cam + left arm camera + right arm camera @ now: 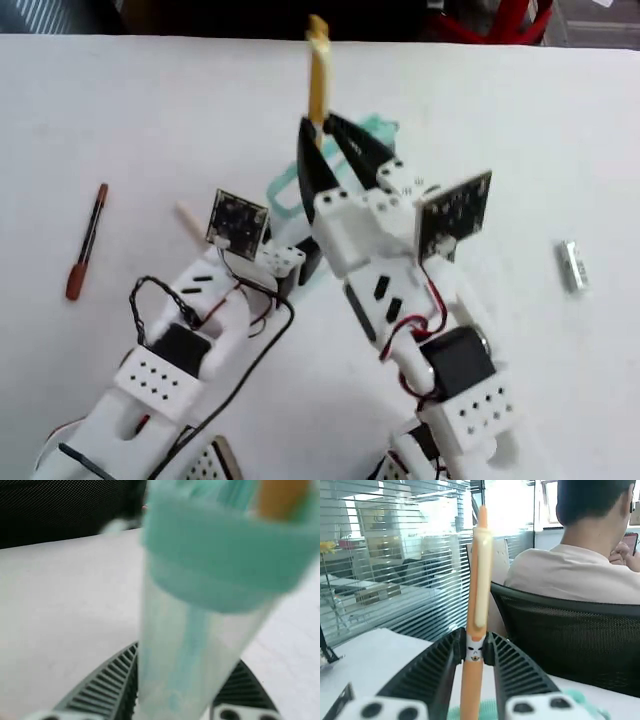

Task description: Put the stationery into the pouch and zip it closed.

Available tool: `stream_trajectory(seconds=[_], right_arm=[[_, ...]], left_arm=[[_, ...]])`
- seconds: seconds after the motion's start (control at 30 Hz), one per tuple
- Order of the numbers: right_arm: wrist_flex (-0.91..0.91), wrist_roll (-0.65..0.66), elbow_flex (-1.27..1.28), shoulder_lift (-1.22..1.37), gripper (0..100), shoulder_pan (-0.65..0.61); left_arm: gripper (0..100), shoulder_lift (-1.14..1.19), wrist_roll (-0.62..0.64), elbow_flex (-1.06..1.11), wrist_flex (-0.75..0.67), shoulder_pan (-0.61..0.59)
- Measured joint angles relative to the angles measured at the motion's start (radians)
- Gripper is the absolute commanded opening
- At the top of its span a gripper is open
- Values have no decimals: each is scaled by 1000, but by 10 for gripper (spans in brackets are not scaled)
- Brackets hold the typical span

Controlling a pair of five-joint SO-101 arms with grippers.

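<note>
A translucent pouch (284, 191) with a teal edge lies mid-table, partly hidden under the two arms. In the left wrist view the pouch (200, 580) stands between the ribbed fingers (107, 685) of my left gripper (185, 700), which is shut on it. My right gripper (318, 135) is shut on an orange-yellow pen (318, 70) that stands upright over the pouch. The right wrist view shows the pen (479, 605) clamped in my right gripper (476, 650), with the teal pouch edge (485, 711) just beneath. The pen's end (280, 497) sits at the pouch's teal band.
A red pen (87, 243) lies on the white table (500, 110) at the left. A pale stick (190, 217) pokes out beside the left arm. A small grey-white piece (571, 266) lies at the right. A person sits in a black chair (570, 630) beyond the far edge.
</note>
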Motion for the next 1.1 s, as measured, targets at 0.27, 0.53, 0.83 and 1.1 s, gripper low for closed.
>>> stream_trajectory(seconds=[0.27, 0.53, 0.83, 1.1], right_arm=[[155, 29, 14, -87, 17, -2], [206, 161, 14, -78, 49, -3], [430, 183, -144, 18, 227, -9], [681, 186, -500, 86, 217, 270]], left_arm=[[203, 0, 0, 0, 0, -3], [223, 0, 0, 0, 0, -3], [234, 0, 0, 0, 0, -3], [234, 0, 0, 0, 0, -3]])
